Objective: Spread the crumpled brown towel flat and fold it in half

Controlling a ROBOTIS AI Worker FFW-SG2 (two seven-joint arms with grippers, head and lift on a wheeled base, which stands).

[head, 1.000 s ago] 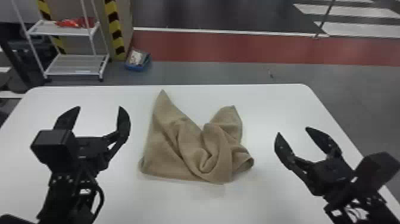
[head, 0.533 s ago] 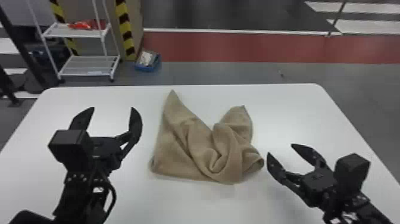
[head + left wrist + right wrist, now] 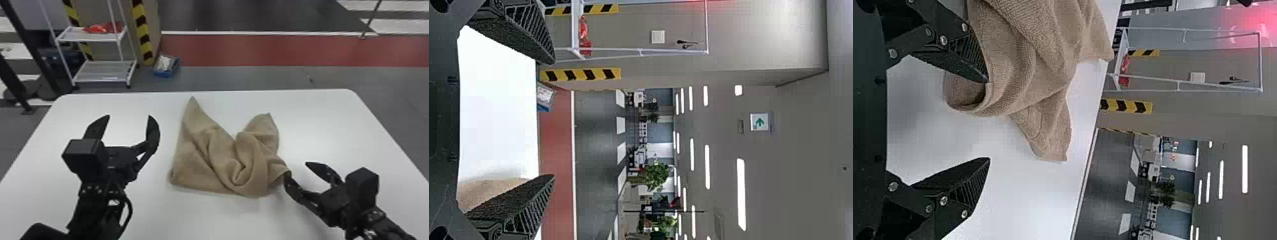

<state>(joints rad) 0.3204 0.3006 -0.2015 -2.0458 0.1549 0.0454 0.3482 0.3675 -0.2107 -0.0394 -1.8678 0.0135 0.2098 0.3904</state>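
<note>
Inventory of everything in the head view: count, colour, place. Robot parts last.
Towel: one, brown, crumpled mid-table
Table: one, white, under towel
Shelf rack: one, white, floor beyond table, left
Red item: at least one, rack's top shelf
Bin: one, blue, floor right of rack
Striped tape: two strips, yellow-black, behind rack
Floor band: one, red, beyond table
Left gripper: one, black, open, left of towel
Right gripper: one, black, open, one finger at towel's right edge
</note>
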